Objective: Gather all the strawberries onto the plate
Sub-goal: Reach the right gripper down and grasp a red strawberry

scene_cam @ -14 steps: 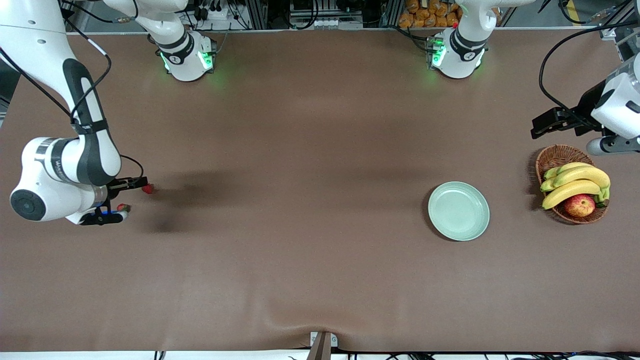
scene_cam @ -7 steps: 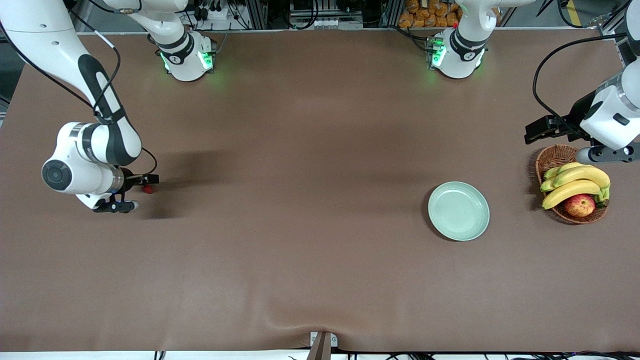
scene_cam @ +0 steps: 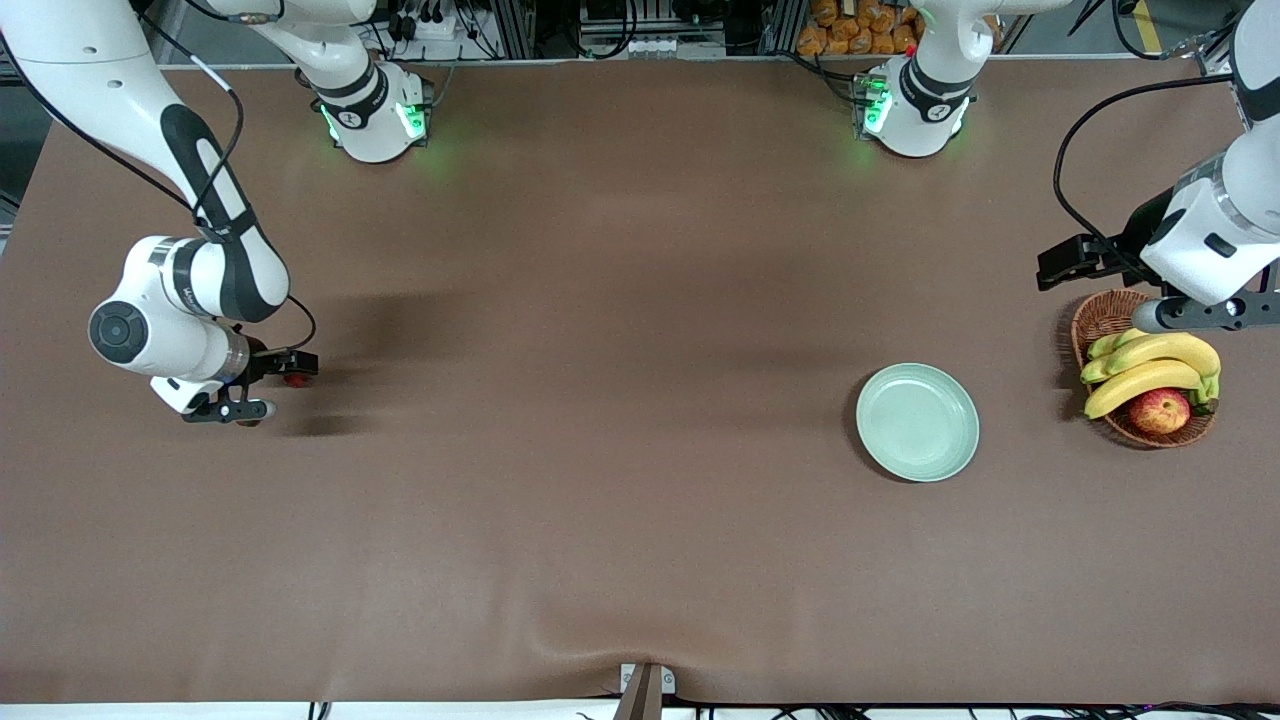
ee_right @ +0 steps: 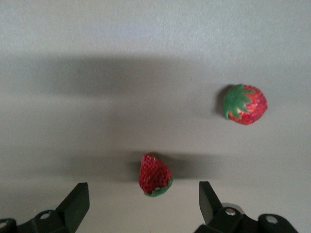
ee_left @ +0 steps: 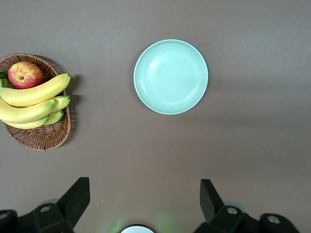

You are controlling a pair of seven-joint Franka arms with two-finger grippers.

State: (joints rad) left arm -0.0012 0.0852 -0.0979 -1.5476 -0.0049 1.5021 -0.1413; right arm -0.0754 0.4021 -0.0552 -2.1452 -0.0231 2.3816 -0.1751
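Front and wrist views of the table (scene_cam: 620, 520). The right gripper (scene_cam: 270, 385) hangs low over the table at the right arm's end, its jaws spread wide and grasping nothing. In the right wrist view two strawberries lie on the bare surface, well apart from each other: one berry (ee_right: 155, 175) sits between the spread fingers (ee_right: 77, 201) without touching either, leafy cap turned toward the camera's lower edge; the second berry (ee_right: 244, 104) lies off to one side. In the front view only a red speck (scene_cam: 295, 379) shows at the gripper's tip, the rest being hidden by the arm; a third berry cannot be made out. The left gripper (scene_cam: 1140, 290) hovers high over bare table at the left arm's end, likewise released and empty, as its wrist view shows by the wide-set fingers (ee_left: 77, 199). The plate (scene_cam: 917, 421) rests empty on the table beside the basket, toward the table's middle, well apart from the berries. The basket holds bananas (scene_cam: 1150, 365) and an apple (scene_cam: 1159, 410).
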